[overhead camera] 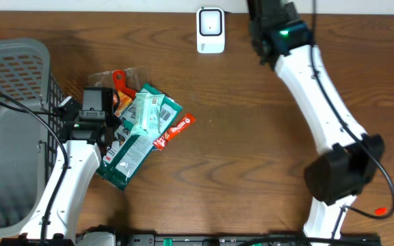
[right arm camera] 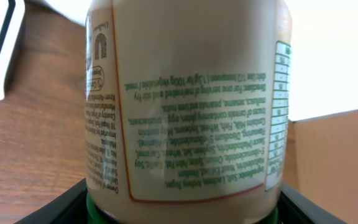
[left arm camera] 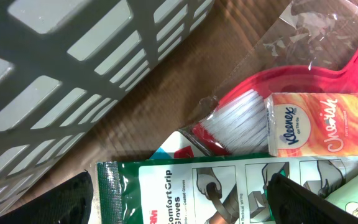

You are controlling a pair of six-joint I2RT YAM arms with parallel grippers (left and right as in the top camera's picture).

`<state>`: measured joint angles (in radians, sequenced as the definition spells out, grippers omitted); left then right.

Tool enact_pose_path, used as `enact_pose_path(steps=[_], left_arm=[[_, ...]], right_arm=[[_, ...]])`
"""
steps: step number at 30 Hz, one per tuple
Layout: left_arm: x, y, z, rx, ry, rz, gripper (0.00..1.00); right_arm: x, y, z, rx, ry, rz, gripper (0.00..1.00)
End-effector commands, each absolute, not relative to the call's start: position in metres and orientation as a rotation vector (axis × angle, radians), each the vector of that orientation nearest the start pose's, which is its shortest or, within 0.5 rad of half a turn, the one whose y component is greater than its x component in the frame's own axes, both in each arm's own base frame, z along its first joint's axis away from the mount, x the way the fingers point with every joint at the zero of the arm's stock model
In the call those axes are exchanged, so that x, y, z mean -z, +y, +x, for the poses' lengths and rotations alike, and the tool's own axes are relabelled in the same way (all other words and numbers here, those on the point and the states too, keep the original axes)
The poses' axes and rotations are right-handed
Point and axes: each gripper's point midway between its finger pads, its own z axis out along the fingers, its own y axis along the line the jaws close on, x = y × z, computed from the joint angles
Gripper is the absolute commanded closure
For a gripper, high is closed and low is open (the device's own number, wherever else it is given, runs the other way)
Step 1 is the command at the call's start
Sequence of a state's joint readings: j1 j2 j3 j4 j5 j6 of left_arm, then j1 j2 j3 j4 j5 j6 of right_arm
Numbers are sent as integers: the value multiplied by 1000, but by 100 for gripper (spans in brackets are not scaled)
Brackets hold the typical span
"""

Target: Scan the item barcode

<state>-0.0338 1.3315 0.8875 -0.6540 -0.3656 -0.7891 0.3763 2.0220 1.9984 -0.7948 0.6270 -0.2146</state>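
the step in hand looks like carrying the item to the box past the table's far edge: the right gripper [right arm camera: 182,214] has its jaws clamped on a jar [right arm camera: 185,93], gripping it near its green lid, with the printed label upside down to the wrist camera. in the overhead view that arm reaches to the 12 o'clock edge of the table [overhead camera: 252,157], so the jar sits just to the 3 o'clock side of the white scanner [overhead camera: 211,30], near it but apart. the label face in view carries only ingredient text and the edge of a nutrition panel; no barcode shows, and which side it sits on cannot be told. the next move probably calls for opening the right gripper to release the jar into the box. the left gripper [left arm camera: 185,205] hangs with jaws spread wide and empty over the pile at 9 o'clock, above a gloves pack [left arm camera: 166,186], a tissue pack [left arm camera: 319,124] and a red brush [left arm camera: 241,118], beside the grey basket [left arm camera: 73,74].
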Motion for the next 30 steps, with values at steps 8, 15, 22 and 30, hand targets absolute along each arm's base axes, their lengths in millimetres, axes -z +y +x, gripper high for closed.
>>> enact_pose_path(steps=[8,15,22,30], left_arm=[[-107,58,310,-228,2324,-1086,11],[-107,58,310,-227,2324,-1086,11],[-107,58,309,-228,2324,-1086,11],[-107,58,310,-228,2324,-1086,11]], right_arm=[[-225,112,537,805,2245,-468,38],[-231,83,543,912,2234,-434,37],[-250,74,559,1028,2133,-427,33],[-242,82,574,1089,2087,-507,32]])
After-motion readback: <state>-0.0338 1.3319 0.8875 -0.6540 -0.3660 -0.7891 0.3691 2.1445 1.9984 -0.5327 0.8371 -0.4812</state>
